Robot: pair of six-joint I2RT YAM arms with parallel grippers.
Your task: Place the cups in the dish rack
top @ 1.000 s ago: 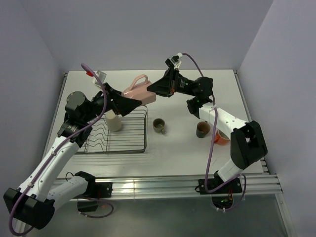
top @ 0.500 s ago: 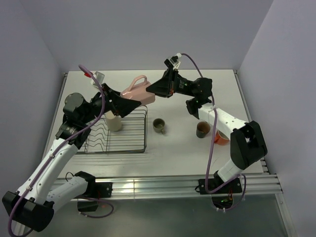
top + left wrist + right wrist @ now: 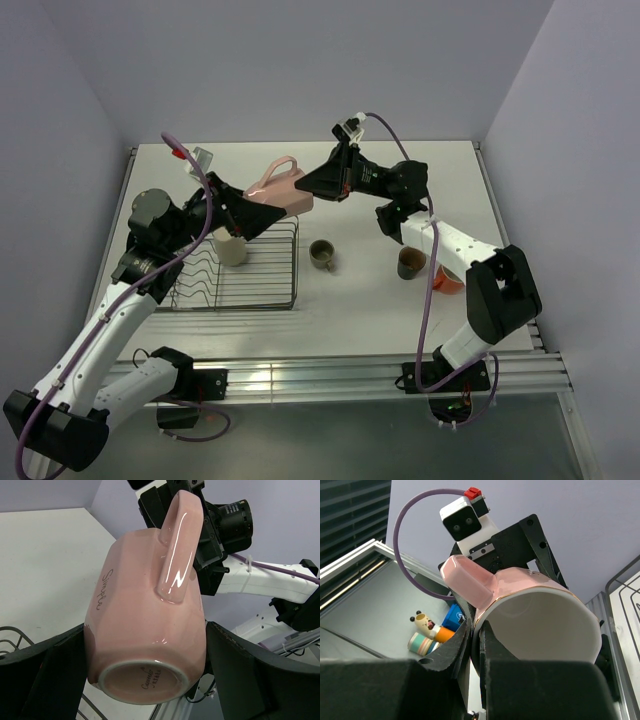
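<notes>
- The pink mug (image 3: 283, 190) hangs in the air on its side between your two arms, above the far right corner of the dish rack (image 3: 250, 305). Its handle is on top and its base faces the left arm.
- Your right gripper (image 3: 475, 635) is pinched narrow on the mug's wall at the rim, just beside the handle, with one finger inside the mouth and one outside. That pinch looks to be carrying the mug.
- Your left gripper (image 3: 146, 645) stands wide, one finger on either side of the mug's body. The left finger looks to be at the glaze and the right one a little apart, so it has no grip.
- Treat the mug as hard, glazed ceramic: stiff, glossy enough to slide between pads, heavy for a thin rim pinch, and likely to chip if it drops onto the wires.
- The safest hold is probably across the flat-sided body, well in from the base and clear of the handle. The rim pinch will let it swing.
- Make sure one hand has it firmly before the other lets go.
- In the rack, the beige tumbler (image 3: 231, 247) stands at the far left.
- On the table to the right wait the green cup (image 3: 322, 254), the brown mug (image 3: 411, 263) and the orange mug (image 3: 450, 280).
</notes>
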